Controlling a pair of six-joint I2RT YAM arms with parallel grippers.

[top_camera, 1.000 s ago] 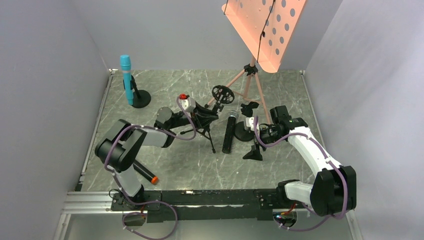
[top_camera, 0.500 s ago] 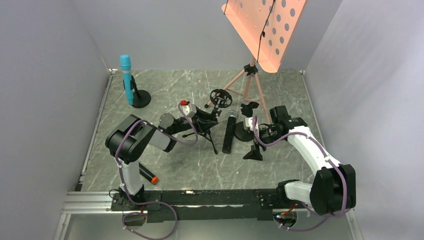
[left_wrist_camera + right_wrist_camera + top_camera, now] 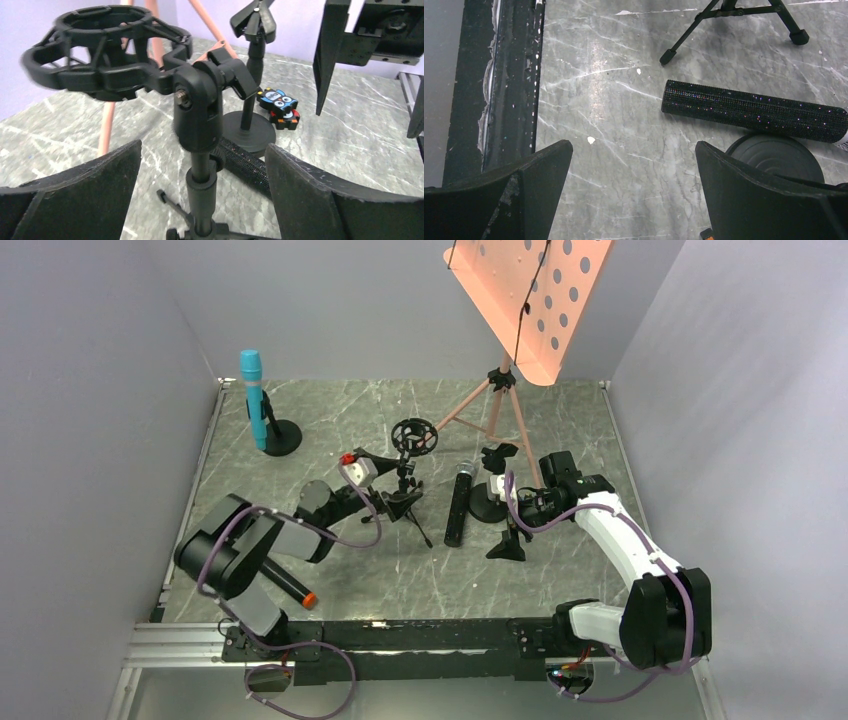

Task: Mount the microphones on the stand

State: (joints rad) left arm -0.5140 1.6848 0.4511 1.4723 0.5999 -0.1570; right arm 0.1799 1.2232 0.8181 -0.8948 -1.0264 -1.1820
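The left gripper (image 3: 202, 165) is wide open. One finger is on each side of the pole of the tripod (image 3: 197, 115), and neither finger touches it. On top of the tripod sits a black ring (image 3: 90, 75). It is tipped to one side and has no mic in it.

The right gripper (image 3: 634, 165) is open too and holds nothing. It hangs low over the table (image 3: 614, 100). The black mic (image 3: 754, 111) lies flat just past it, right beside the base of the clip stand (image 3: 776, 155).

The teal mic (image 3: 252, 400) stands up in a round stand (image 3: 283, 437) at the back left. The orange mic (image 3: 290, 587) lies flat near the left arm's base, partly under the arm. I think one mic is done and two are left.

Here is what could go wrong. The tripod looks light and has thin legs, so it may tip or slide if the left gripper shuts off to one side or pushes it. The black mic is round, so it may roll away when fingers squeeze it. The right arm is close to the clip stand and could knock it over. The orange mic is tucked under the left arm, so it looks hard to reach
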